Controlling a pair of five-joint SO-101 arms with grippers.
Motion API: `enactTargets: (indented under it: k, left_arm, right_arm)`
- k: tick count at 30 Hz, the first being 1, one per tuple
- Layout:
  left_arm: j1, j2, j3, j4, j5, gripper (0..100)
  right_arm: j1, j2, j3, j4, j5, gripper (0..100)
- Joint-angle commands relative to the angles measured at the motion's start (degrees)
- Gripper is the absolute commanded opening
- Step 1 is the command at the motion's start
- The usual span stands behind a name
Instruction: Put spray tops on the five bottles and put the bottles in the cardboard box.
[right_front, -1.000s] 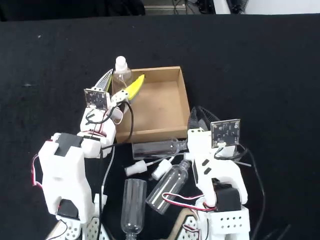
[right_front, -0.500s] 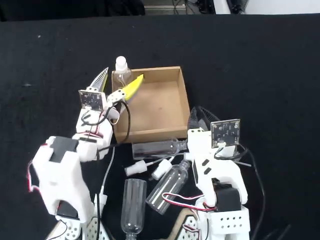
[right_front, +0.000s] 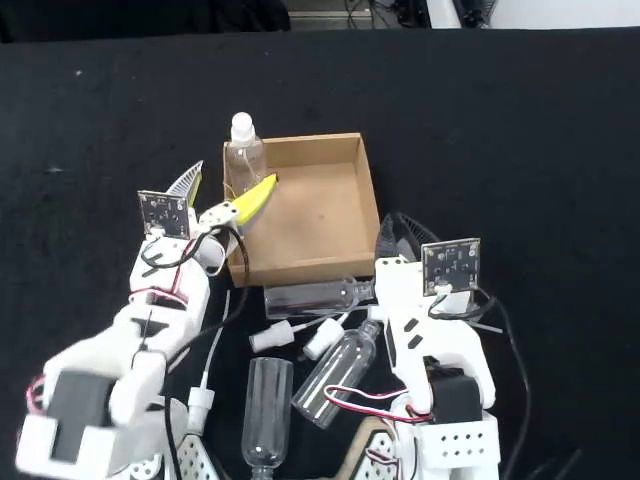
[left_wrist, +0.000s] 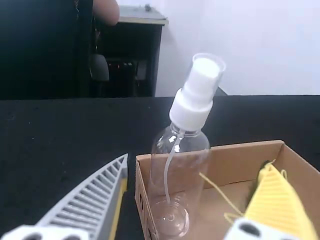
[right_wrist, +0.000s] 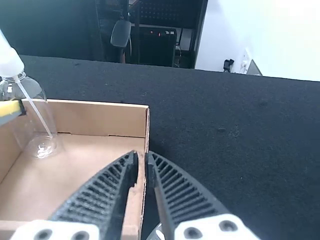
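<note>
The cardboard box (right_front: 320, 262) sits open at mid-table. A clear bottle with a white spray top (right_front: 243, 150) stands upright in its far left corner (left_wrist: 181, 150) (right_wrist: 20, 115). My left gripper (right_front: 222, 190) is open, a little short of that bottle, its grey finger (left_wrist: 90, 205) outside the box and its yellow finger (left_wrist: 270, 205) over the inside. My right gripper (right_front: 392, 232) is shut and empty, above and just right of the box's right wall (right_wrist: 146, 130), near the front corner. Three uncapped bottles (right_front: 315, 297) (right_front: 340, 375) (right_front: 265, 410) lie in front of the box. Loose spray tops (right_front: 275, 335) (right_front: 325, 340) (right_front: 200, 400) lie among them.
Both arm bases crowd the table's near edge, with the lying bottles between them. Black cloth spreads open behind and to the right of the box (right_front: 500, 140). A dark room with furniture lies beyond the table (right_wrist: 150, 35).
My left gripper has drawn back toward the near left, away from the capped bottle, which stays standing in the box corner. The right arm has not moved.
</note>
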Motion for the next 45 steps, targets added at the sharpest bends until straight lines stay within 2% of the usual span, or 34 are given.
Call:
enactTargets:
  k: [1,11,16,19,25,31,37,41,45]
  left_arm:
    - [-0.7,-12.9,0.0,13.3,0.1,34]
    - [-0.2,-33.0,0.0,48.4,0.1,34]
    - [-0.6,-41.5,0.5,60.5,0.4,34]
    - [-1.2,-46.5,0.9,70.8,-0.6,34]
    - [-4.4,-57.9,-1.2,94.3,-18.4,34]
    - [-4.7,-66.4,-1.5,110.3,-22.9,34]
    - [-6.2,-61.0,-5.1,118.9,-24.7,34]
    - [-10.2,-49.6,-10.7,121.5,-26.7,34]
    - [-11.0,-37.6,-17.5,128.8,-29.1,34]
  right_arm:
    - [0.4,-5.5,0.1,-1.9,0.5,1.5]
    - [0.4,-5.5,0.2,-1.9,0.5,1.5]
    - [0.4,-5.5,0.2,-1.9,0.5,1.5]
    - [0.4,-5.5,0.3,-1.9,0.5,1.5]
    - [0.4,-5.5,0.3,-1.9,0.5,1.5]
    - [0.4,-5.5,0.3,-1.9,0.6,1.5]
    - [0.4,-5.5,0.3,-1.9,0.6,1.5]
    - [0.4,-5.5,0.3,-1.9,0.6,1.5]
    - [0.4,-5.5,0.3,-1.9,0.6,1.5]
